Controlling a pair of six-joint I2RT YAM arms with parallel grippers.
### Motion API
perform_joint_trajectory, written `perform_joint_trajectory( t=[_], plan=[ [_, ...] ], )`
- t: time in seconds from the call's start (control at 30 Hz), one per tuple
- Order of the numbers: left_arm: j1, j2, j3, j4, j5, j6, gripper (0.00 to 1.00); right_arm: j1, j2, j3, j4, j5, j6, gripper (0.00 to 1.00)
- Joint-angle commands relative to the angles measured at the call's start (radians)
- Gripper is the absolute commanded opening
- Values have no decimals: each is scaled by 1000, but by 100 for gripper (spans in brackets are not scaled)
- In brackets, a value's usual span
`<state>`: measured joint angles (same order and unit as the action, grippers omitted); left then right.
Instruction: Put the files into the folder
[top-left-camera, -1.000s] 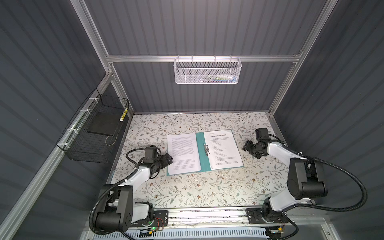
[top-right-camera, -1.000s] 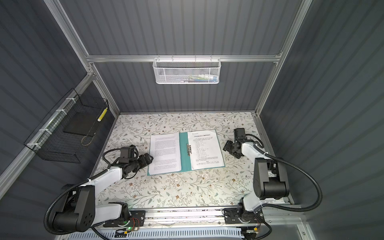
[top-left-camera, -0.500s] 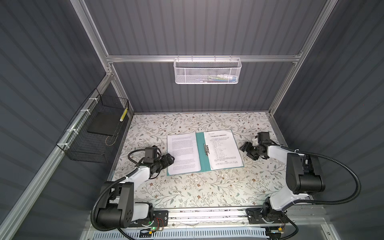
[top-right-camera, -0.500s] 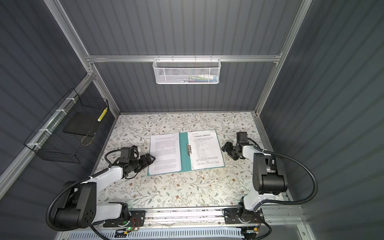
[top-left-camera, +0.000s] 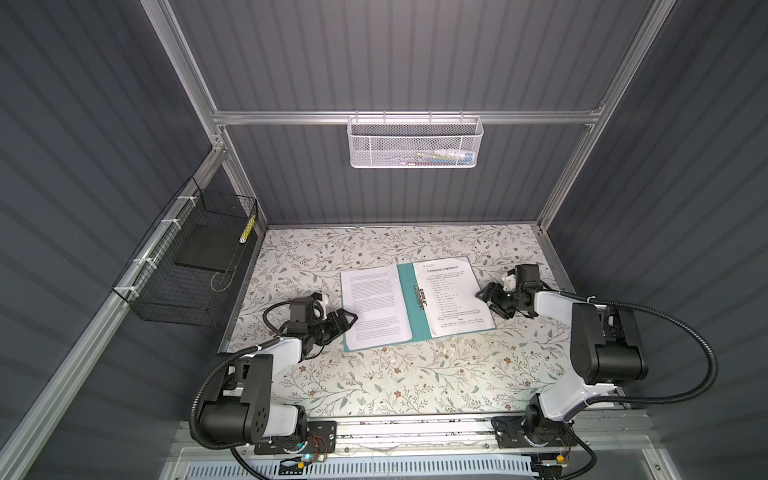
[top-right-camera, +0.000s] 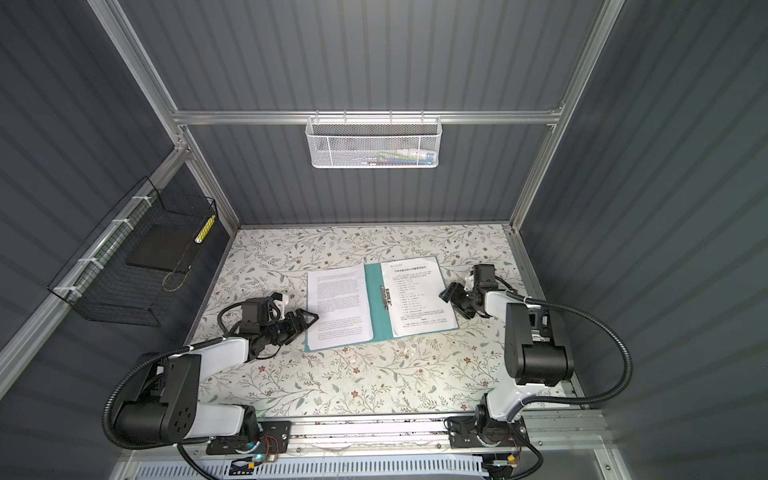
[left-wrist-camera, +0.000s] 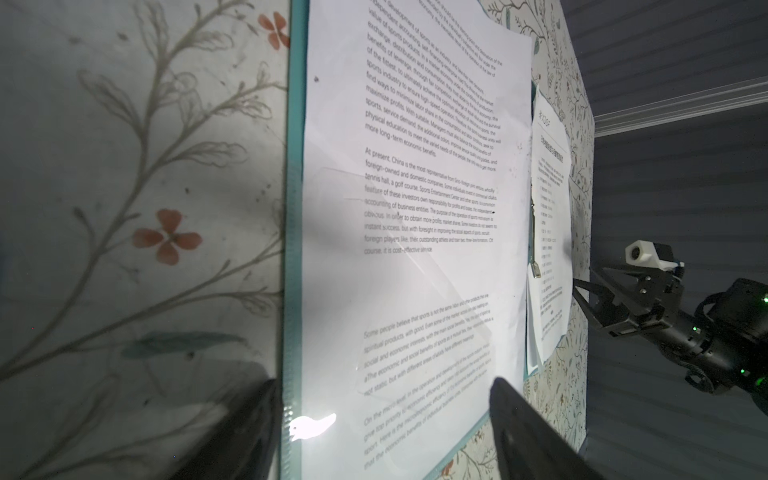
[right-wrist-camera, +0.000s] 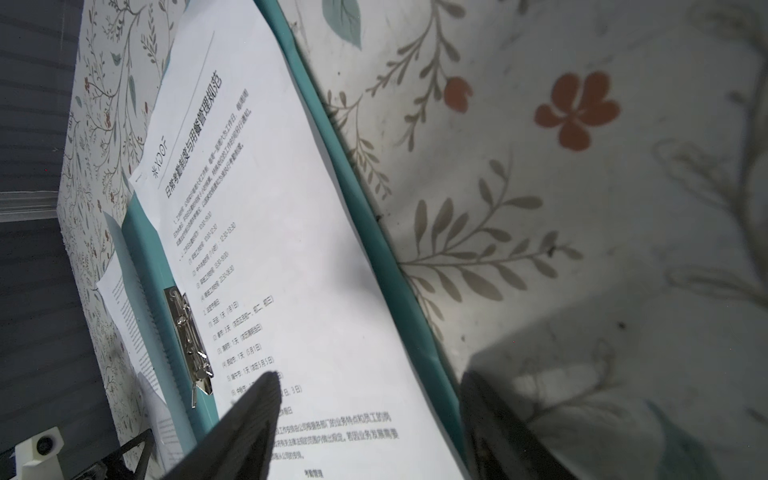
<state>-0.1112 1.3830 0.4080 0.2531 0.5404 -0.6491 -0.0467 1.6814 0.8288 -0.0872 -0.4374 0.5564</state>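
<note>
The folder (top-left-camera: 404, 309) lies open and flat on the flowered table (top-left-camera: 374, 386), just right of the middle in both top views. Its files are already on it. One English-text sheet (top-left-camera: 372, 303) is on the left-hand cover and one Chinese-text sheet (top-left-camera: 451, 295) is on the right-hand cover, beside the metal clip (right-wrist-camera: 189, 332). I'd say the sheets are in and the folder now needs closing, or the left sheet shifting across to the clip side.

The left gripper (top-left-camera: 347, 321) sits low at the folder's left edge. In the left wrist view its fingers (left-wrist-camera: 249, 432) stand wide apart. One is out over the cloth and one over the paper, with the teal border between them, and they hold nothing.

The right gripper (top-left-camera: 485, 299) mirrors it at the folder's right edge. Its fingers (right-wrist-camera: 249, 424) are also spread, straddling the border and gripping nothing. I can't tell whether any tip touches the paper.

The next move calls for one finger to get under a thin cover edge and the pair to pinch it without dragging the loose sheet.
</note>
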Motion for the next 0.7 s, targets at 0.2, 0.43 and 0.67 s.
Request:
perform_joint_trajectory(
  t=[0.2, 0.43, 0.67],
  plan=[
    [-7, 49, -54, 228, 217, -133, 71, 7, 17, 3, -9, -55, -1, 69],
    [-7, 128, -90, 480, 307, -234, 64, 7, 15, 1, -5, -60, 5, 69],
    [-7, 142, -83, 528, 340, -255, 58, 5, 12, -5, -3, -58, 8, 69]
  ],
)
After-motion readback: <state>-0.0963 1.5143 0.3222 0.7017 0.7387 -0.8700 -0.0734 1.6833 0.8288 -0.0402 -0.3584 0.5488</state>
